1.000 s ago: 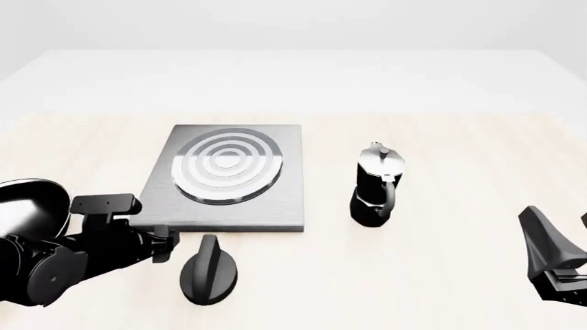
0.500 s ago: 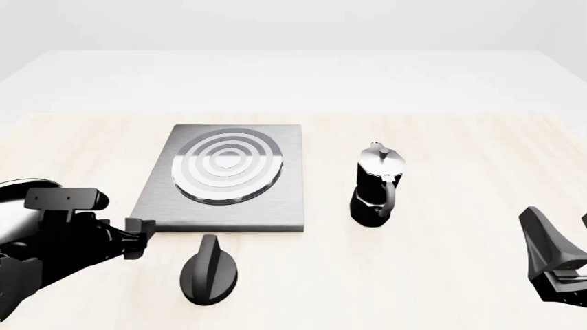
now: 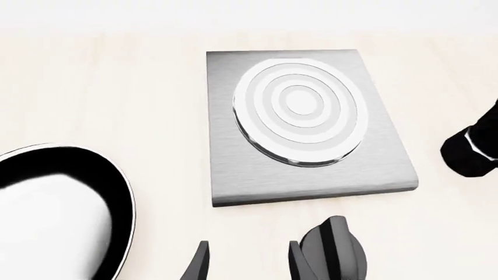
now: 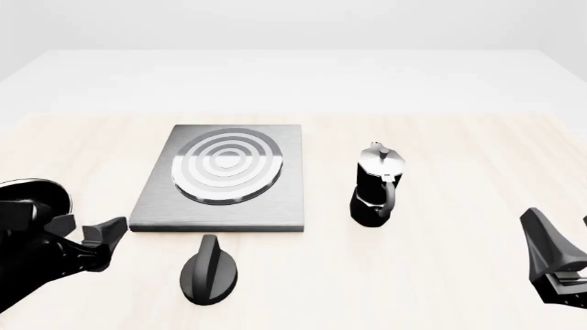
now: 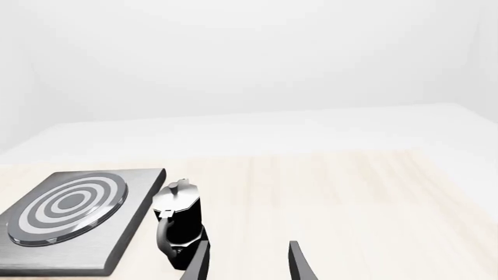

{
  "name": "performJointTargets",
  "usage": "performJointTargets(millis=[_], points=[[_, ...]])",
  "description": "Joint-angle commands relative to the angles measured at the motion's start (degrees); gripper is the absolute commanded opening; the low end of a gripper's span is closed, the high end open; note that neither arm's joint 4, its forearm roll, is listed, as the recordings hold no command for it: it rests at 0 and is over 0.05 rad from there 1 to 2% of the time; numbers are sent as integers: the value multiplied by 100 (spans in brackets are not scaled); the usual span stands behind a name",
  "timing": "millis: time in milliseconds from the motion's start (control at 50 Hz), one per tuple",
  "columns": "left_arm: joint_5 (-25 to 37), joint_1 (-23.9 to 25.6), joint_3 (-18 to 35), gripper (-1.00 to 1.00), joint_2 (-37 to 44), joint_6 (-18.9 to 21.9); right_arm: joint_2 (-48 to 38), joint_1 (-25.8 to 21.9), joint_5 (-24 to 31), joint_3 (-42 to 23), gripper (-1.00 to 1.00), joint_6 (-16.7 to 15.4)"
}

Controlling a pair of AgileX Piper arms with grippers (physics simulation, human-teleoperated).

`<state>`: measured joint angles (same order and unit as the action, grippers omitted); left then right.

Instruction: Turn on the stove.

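Left hand (image 4: 96, 240) pulled back toward the lower left of the front view — a second ago up beside the knob and the stove's near edge, half a second ago already retreating, now well apart from both. Fingers spread in the left wrist view, with nothing between them; one fingertip (image 3: 300, 262) just beside the knob there, not on it as far as can be told.

Black ridged knob (image 4: 209, 269) standing on the worktop (image 4: 440, 275) low in the front view, left of centre, just in front of the stove (image 4: 223, 177). Ridge pointing much the same way across all three front pictures, so probably no turn made yet; no glow or other sign of heat on the burner rings (image 3: 300, 108). Stove itself a brushed grey slab, centre-left, flat on the worktop.

Moka pot (image 4: 376, 184) upright to the right of the stove, clear of it. Black frying pan (image 3: 58, 216) large in the lower left of the left wrist view, near the left arm — something to mind on any new approach.

Right hand (image 4: 557, 261) parked at the lower right edge, unmoved, fingers parted in its own wrist view and empty.

Likely meaning: a reset before another reach for the knob, not a finished turn.
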<state>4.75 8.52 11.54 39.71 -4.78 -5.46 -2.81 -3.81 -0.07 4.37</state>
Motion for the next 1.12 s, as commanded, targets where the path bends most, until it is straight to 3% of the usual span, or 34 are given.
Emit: performJointTargets(millis=[20, 140, 240, 420, 880, 1120], points=[[927, -23, 30, 100, -1805, -59, 146, 6, 110, -2, 100, 13], [1407, -182, 80, 100, -2606, -24, 179, 8, 132, -5, 100, -2], [1998, -69, 204, 100, -3270, -128, 277, 0, 215, -6, 100, -31], [2521, 23, 67, 100, -3962, -149, 307, -5, 238, -10, 100, -55], [2659, -46, 566, 100, -3970, 314, 432, -17, 324, -6, 100, -49], [2474, -129, 282, 100, -3971, 615, 506, -7, 381, -11, 100, -68]])
